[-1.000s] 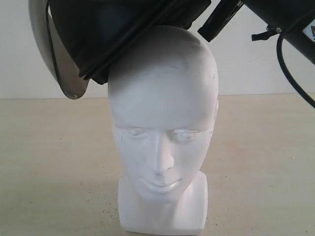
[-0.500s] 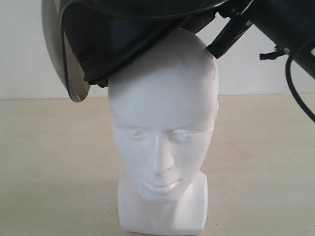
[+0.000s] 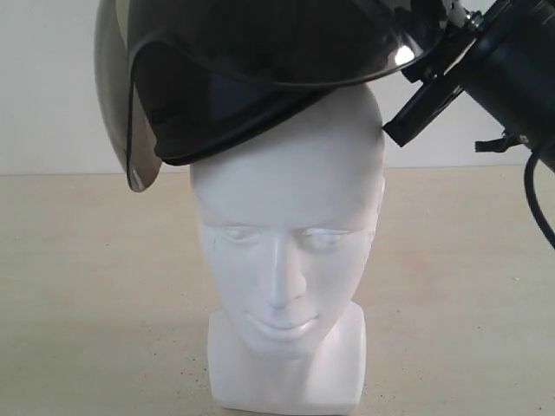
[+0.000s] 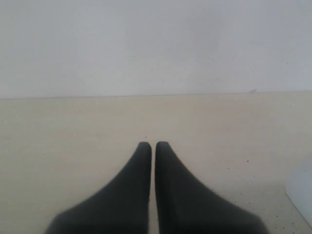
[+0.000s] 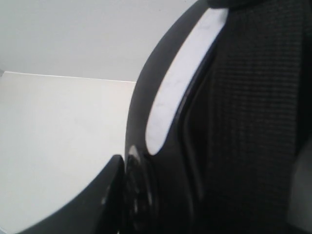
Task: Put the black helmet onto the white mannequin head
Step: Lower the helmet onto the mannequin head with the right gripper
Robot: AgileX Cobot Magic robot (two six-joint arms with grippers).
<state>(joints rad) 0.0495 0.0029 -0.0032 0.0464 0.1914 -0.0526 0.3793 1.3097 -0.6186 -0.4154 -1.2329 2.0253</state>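
The black helmet [image 3: 260, 52] sits tilted on the crown of the white mannequin head [image 3: 286, 225], with its smoky visor [image 3: 117, 113] hanging at the left, beside the forehead. My right gripper [image 3: 409, 97] reaches in from the upper right and holds the helmet's rim. One black finger [image 3: 418, 111] shows outside the shell. In the right wrist view that finger [image 5: 105, 195] presses against the helmet's glossy rim [image 5: 141, 146]; the other finger is hidden by the padded lining [image 5: 253, 112]. My left gripper [image 4: 153, 145] is shut and empty, low over the table.
The head stands on a beige table [image 3: 87, 286] in front of a plain white wall [image 3: 52, 87]. A white corner, likely the head's base [image 4: 302, 190], shows at the edge of the left wrist view. A black cable [image 3: 533, 191] hangs from the right arm.
The helmet has moved right and down and levelled, now covering more of the crown. The right gripper came down and right with it. The head has not moved.
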